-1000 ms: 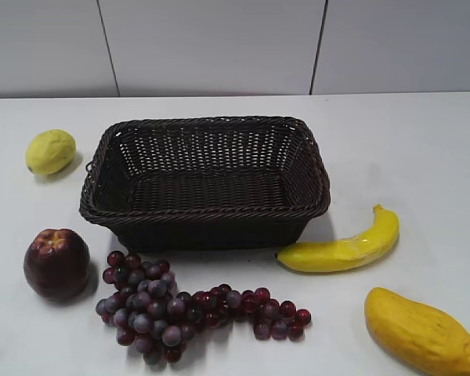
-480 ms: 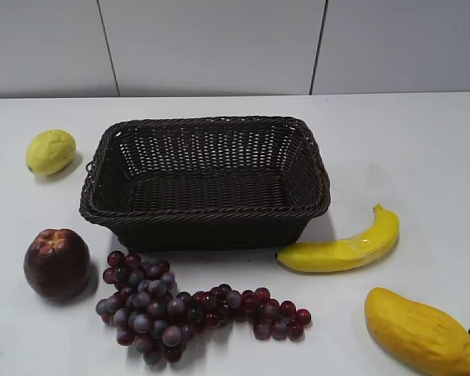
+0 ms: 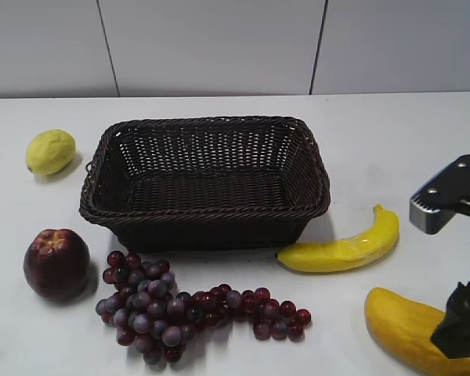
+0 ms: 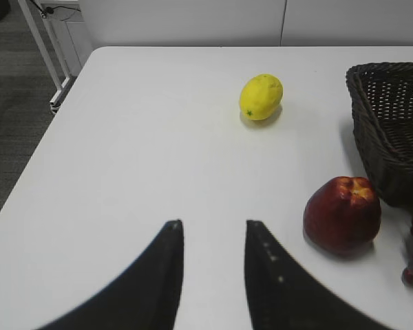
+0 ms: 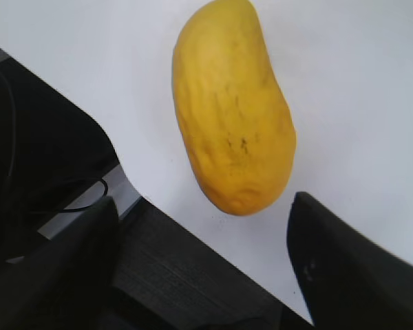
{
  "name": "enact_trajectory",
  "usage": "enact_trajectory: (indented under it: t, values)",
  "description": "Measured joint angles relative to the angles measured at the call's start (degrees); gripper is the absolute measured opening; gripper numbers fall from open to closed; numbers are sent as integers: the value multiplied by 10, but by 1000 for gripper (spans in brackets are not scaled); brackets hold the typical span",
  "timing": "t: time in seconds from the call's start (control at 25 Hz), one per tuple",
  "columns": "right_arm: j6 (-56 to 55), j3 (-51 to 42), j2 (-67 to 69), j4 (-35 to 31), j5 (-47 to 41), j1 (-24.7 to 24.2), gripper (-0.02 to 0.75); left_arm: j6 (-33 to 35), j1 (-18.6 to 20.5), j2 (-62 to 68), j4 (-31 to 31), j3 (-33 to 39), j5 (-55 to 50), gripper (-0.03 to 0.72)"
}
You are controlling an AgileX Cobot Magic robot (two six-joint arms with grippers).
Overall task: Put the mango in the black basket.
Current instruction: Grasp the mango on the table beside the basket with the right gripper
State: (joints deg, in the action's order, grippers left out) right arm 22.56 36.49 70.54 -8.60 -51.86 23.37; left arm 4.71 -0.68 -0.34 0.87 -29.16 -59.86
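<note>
Orange-yellow, the mango (image 3: pixel 411 329) lies on the white table (image 3: pixel 392 149) at the lower right of the exterior view, well apart from the black basket (image 3: pixel 206 180) at centre. Right gripper (image 5: pixel 206 254) hangs above it, fingers (image 5: pixel 341 265) spread wide and holding nothing. Left gripper (image 4: pixel 212 237), at the bottom of its wrist view, is parted and empty, near a red apple (image 4: pixel 342 215) and a lemon (image 4: pixel 261 97).
</note>
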Motion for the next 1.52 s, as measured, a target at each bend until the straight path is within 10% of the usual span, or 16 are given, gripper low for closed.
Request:
enact_trajectory:
  t: [1.12,1.52]
  values:
    - [-20,4,264,76,129,27,576,0,0,0,0,0,0,240]
    - [-62,114,261,75,-60,27,577,0,0,0,0,0,0,240]
